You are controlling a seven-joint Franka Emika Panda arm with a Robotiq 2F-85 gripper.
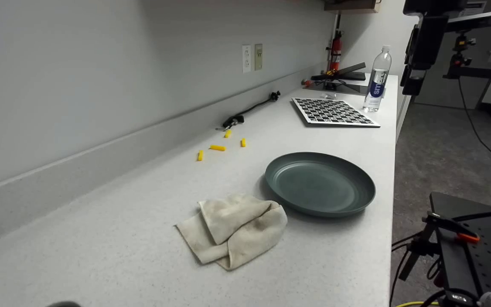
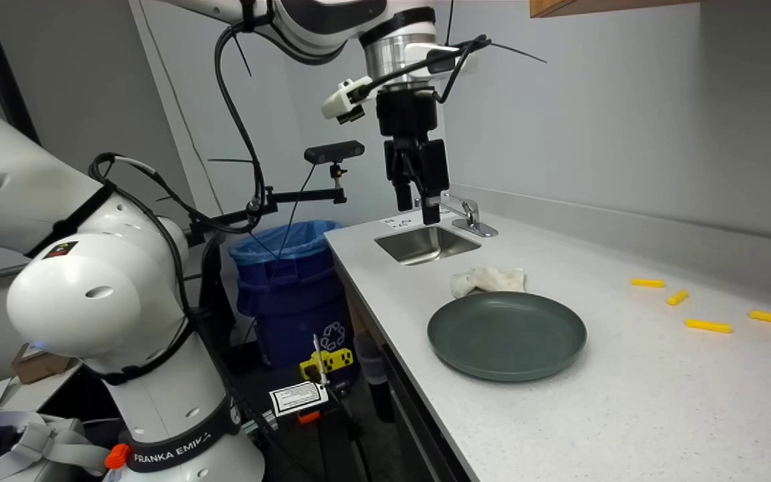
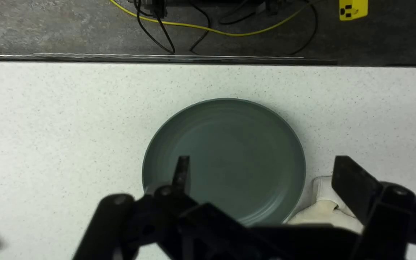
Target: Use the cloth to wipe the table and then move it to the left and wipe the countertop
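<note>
"How do your fingers stand?"

"Apart and bare: my black two-fingered gripper (image 2: 417,209) hangs well above the speckled white countertop (image 3: 67,144), nothing between the tips."

"What lies nearest?"

"Roughly below my fingers, the round, shallow, dark grey-green plate (image 3: 226,151). Below and off to one side, partly hidden by one finger in the wrist view, the crumpled off-white fabric cloth (image 1: 237,230), just beside the plate; I can't tell whether they touch."

"And farther from them?"

"Toward the pale grey wall (image 2: 593,120), four short yellow sticks (image 2: 708,326); past the plate, the flat black-and-white checkered board (image 1: 335,111); past the cloth, the rectangular metal sink (image 2: 429,246)."

"Which step is this?"

"Picking up the cloth, I judge, with neither wipe begun."

"So what next?"

"I should shift sideways off the plate until a raised fold sits between my fingers, come down slowly and pinch it. I'd keep clear of the rim: a finger landing there could shove the plate along instead of gathering fabric."
</note>
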